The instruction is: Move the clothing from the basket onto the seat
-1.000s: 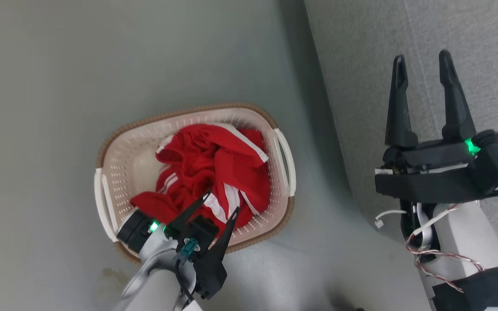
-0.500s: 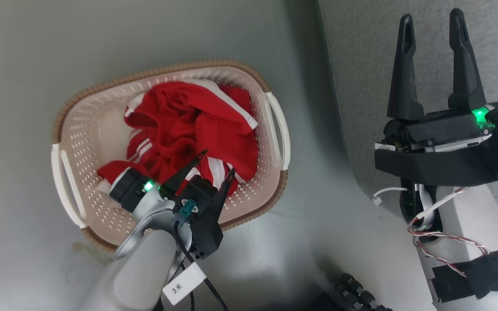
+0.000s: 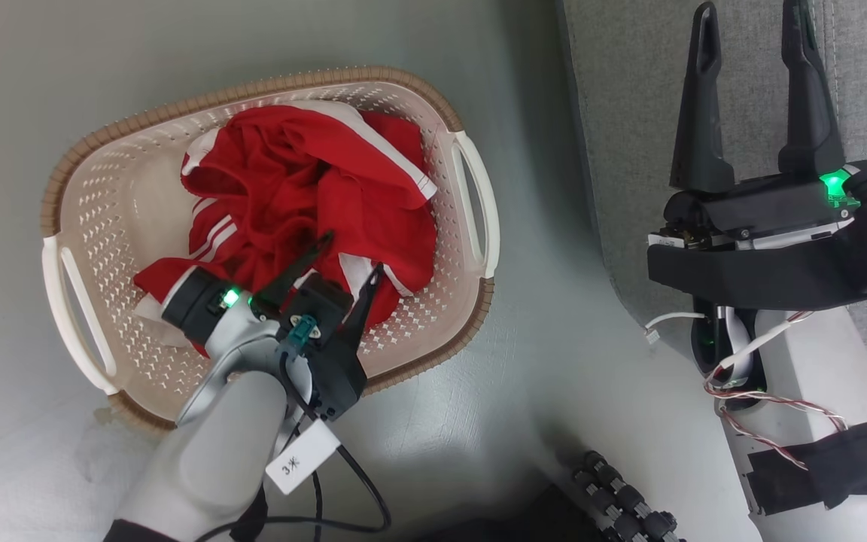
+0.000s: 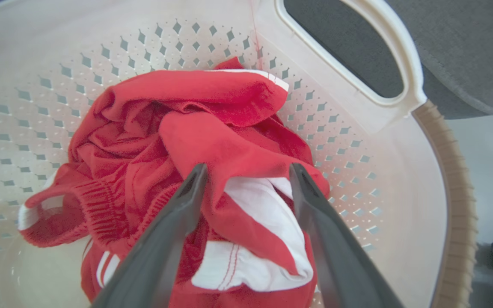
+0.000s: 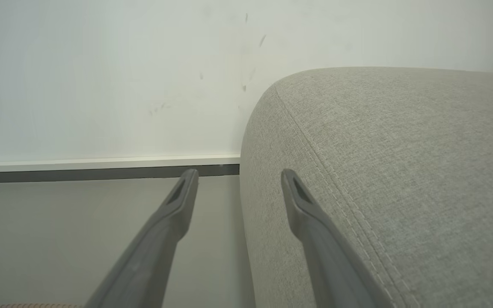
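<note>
Jaws of the left gripper (image 3: 354, 251) stand apart, empty, with nothing clamped. Its two dark fingers (image 4: 173, 222) reach down into the laundry basket (image 3: 253, 90) and straddle a raised fold of the clothing (image 3: 305, 188). In the left wrist view the left gripper (image 4: 248, 167) has a red fold with a broad white stripe lying between its fingers. Whether the fingertips press into the cloth cannot be told.

The clothing (image 4: 212, 128) is bright red with white stripes and white edging. It lies crumpled in one heap inside the laundry basket (image 4: 336, 141), toward the side nearest the upholstered seat (image 3: 629, 113). The basket is cream-white and perforated, with a brown rim and side handles, and stands on the pale floor (image 3: 177, 45) just beside the seat.

Jaws of the right gripper (image 3: 749, 15) are likewise apart and empty. The right gripper (image 5: 239, 171) hovers at the rounded, seamed edge of the grey woven upholstered seat (image 5: 400, 149), well apart from the basket. A white wall (image 5: 101, 64) and a baseboard (image 5: 101, 164) lie beyond. A white label (image 3: 302, 465) hangs from the left forearm.
</note>
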You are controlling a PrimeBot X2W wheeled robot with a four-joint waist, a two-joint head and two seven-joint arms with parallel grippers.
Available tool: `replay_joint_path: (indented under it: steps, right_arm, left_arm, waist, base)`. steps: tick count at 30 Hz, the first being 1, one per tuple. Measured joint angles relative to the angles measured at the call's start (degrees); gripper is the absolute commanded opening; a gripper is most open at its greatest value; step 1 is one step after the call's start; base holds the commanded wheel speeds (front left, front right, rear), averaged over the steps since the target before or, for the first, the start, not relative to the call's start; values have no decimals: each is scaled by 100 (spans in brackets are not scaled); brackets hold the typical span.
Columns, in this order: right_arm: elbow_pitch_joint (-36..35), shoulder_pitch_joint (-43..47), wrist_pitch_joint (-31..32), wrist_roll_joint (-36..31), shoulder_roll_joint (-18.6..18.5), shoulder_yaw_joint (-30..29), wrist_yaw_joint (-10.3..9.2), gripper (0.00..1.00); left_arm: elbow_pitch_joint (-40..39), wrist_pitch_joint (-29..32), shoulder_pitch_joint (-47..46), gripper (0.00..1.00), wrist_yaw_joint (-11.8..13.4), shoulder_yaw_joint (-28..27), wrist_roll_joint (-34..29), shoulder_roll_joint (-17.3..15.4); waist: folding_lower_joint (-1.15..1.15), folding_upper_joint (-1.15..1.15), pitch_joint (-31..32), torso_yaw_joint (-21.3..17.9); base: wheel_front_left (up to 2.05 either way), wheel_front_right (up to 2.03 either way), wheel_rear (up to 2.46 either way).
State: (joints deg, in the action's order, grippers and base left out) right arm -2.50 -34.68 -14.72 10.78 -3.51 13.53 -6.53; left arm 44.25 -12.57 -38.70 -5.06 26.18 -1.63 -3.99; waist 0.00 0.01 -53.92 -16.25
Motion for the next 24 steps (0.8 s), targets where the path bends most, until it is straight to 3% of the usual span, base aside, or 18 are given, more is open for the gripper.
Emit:
replay_joint_path:
  steps: [5,6,7,8,12,13,24]
  right_arm:
    - [34,-11,0,-1,5,44,-3,100]
    - [43,-12,0,-11,7,52,-3,100]
    - [52,-12,0,-18,8,60,-3,100]
    - [60,-13,0,-18,10,66,-3,100]
    - [111,-20,0,-16,14,67,-3,100]
    - [132,-23,0,-18,16,63,-3,100]
    - [549,-25,0,-15,24,-21,-8,100]
  left_arm:
    - [114,-23,-155,100,1,-15,49,12]
    - [140,-23,-185,95,1,-14,51,18]
    - [158,-31,-210,82,1,-14,53,22]
    - [180,-56,-227,55,1,-14,54,29]
    - [311,-71,-263,15,2,-11,54,41]
    - [347,-73,-268,0,2,-11,56,41]
    - [349,-171,-318,0,-2,-186,468,70]
  waist:
    - [0,0,-44,-21]
    - [0,0,-51,-26]
    - [0,-1,-56,-31]
    - [0,-1,-61,-36]
    - [0,-1,-67,-48]
    - [0,-1,-62,-48]
    - [0,-1,239,86]
  base:
    - [0,0,0]
    - [0,0,0]
    - [0,0,0]
    - [0,0,0]
    - [0,0,0]
    - [0,0,0]
    - [0,0,0]
